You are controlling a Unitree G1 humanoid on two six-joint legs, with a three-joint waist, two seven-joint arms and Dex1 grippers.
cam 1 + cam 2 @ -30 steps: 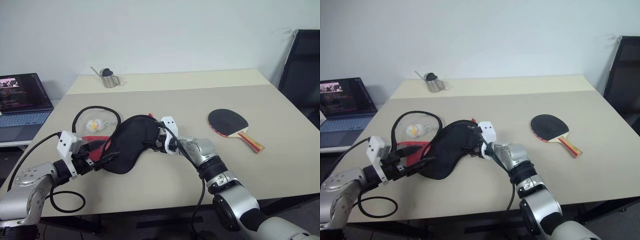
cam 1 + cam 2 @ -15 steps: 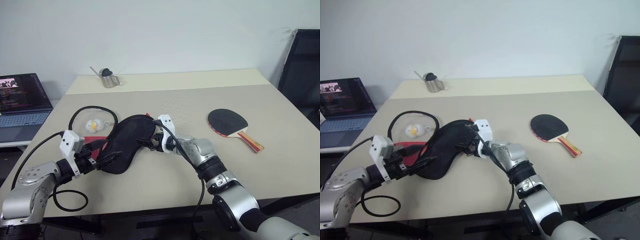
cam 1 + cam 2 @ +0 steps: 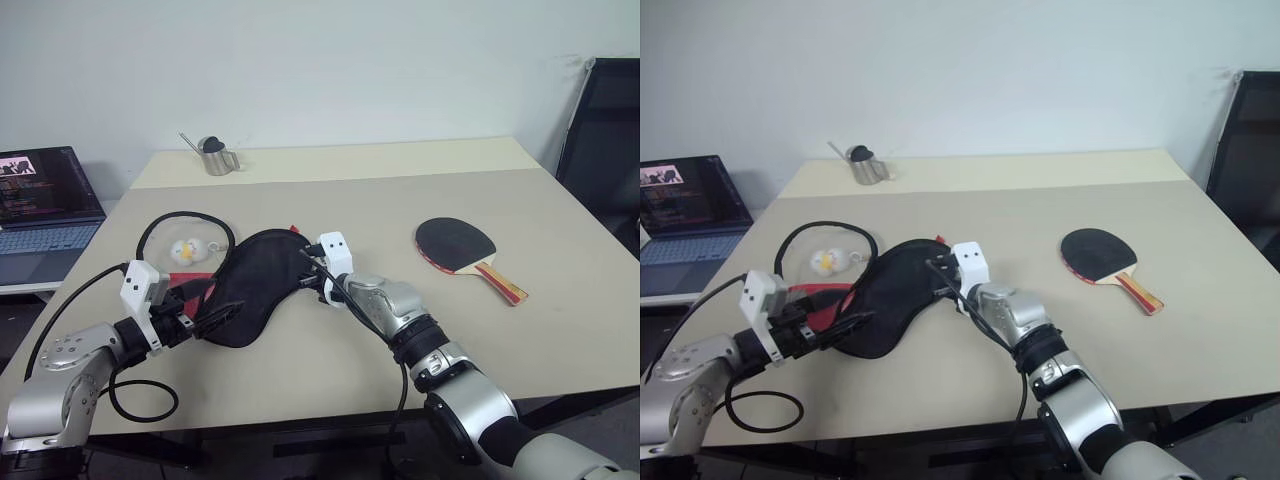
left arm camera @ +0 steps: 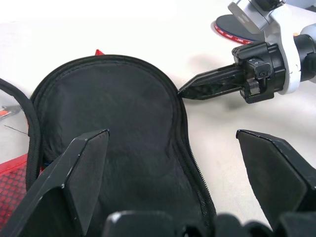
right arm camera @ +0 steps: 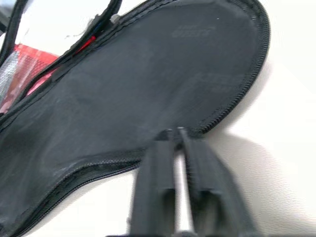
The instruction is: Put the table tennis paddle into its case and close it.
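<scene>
Black fabric of the case (image 3: pixel 250 285) is pinched at its zipped rim by the clenched right gripper (image 4: pixel 185 92); the left gripper (image 3: pixel 222 315), jaws released, straddles the handle end. The paddle (image 3: pixel 463 250) lies well apart on the surface (image 3: pixel 400 190). Judged next: the paddle must go in.

On the one table (image 3: pixel 330 190) I count one table tennis paddle (image 3: pixel 463 247), one case (image 3: pixel 255 285), one small white-and-yellow plush charm (image 3: pixel 187 250) and one small metal pitcher (image 3: pixel 217 157). To the left of the table I see one laptop (image 3: pixel 45 205), and at the right edge one black chair (image 3: pixel 605 140). I have two robot hands in view, one left hand (image 3: pixel 215 318) and one right hand (image 3: pixel 306 262), each with two black fingers.
</scene>
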